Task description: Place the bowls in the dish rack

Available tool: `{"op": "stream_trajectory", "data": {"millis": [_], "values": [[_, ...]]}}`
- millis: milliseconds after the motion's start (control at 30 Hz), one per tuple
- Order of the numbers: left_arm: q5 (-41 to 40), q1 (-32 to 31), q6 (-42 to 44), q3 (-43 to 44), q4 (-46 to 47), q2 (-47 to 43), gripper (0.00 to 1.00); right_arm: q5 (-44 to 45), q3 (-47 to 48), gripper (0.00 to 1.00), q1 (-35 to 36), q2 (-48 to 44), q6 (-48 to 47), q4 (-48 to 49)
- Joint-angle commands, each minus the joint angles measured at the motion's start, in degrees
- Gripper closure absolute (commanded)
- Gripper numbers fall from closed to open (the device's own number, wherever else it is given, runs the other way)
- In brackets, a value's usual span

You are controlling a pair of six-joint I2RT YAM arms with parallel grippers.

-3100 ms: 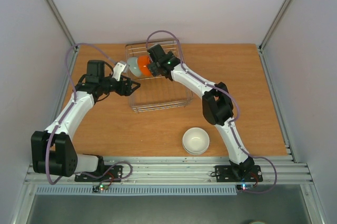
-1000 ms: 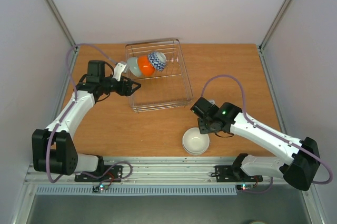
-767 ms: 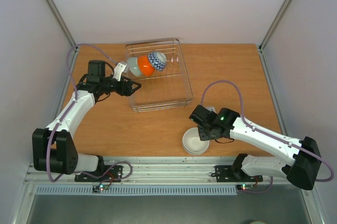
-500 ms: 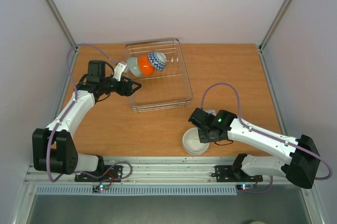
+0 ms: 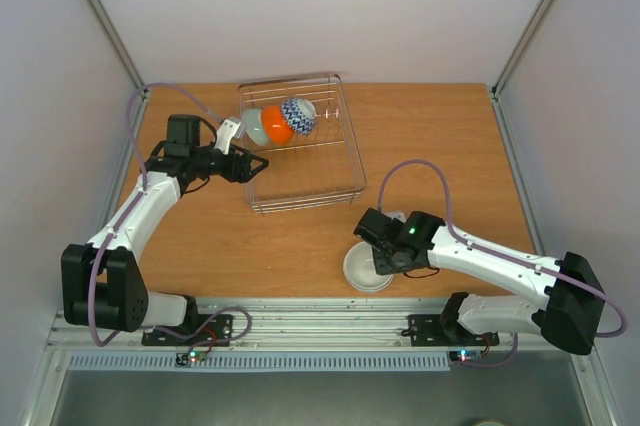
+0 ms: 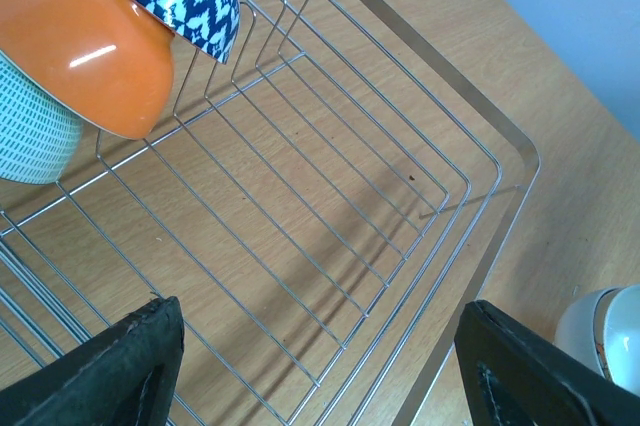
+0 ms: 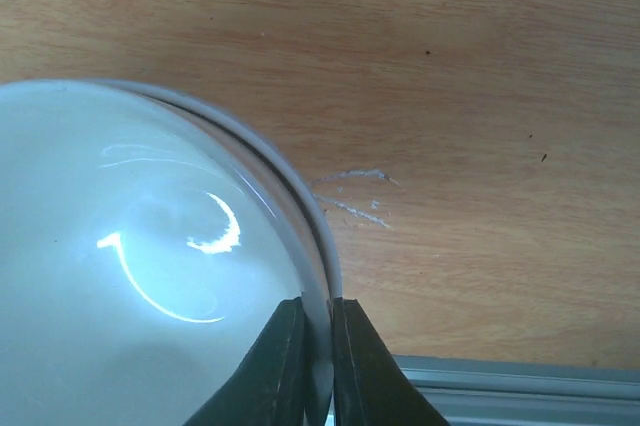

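Pinches the rim of the nested white bowls (image 5: 358, 272) with the right gripper (image 7: 316, 308), near the front edge of the table (image 5: 250, 246), well apart from the dish rack (image 5: 350, 141). Holds the left gripper (image 5: 255, 163) wide, empty. Risks slipping off the thin rim, or lifting both and shedding the lower one.

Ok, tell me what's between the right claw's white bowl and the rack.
Nothing visible. Bare table lies between the white bowl, pinched by the right claw, and the rack, whose near wall it must clear. The loaded bowls sit in its far left corner; the left claw is at its left side.
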Motion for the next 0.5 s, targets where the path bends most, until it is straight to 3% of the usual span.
{"op": "stream_trajectory", "data": {"millis": [0, 300, 467], "values": [[0.4, -0.1, -0.1, 0.4, 1.9, 0.5, 0.26, 2.3, 1.6, 0.99, 0.9, -1.1, 0.9, -2.7], [0.1, -0.1, -0.2, 0.8, 1.3, 0.0, 0.26, 7.6, 10.7, 0.99, 1.7, -6.2, -1.3, -11.9], [0.5, -0.1, -0.1, 1.2, 0.6, -0.9, 0.25, 11.7, 17.4, 0.99, 1.7, -4.5, -7.0, -10.6]]}}
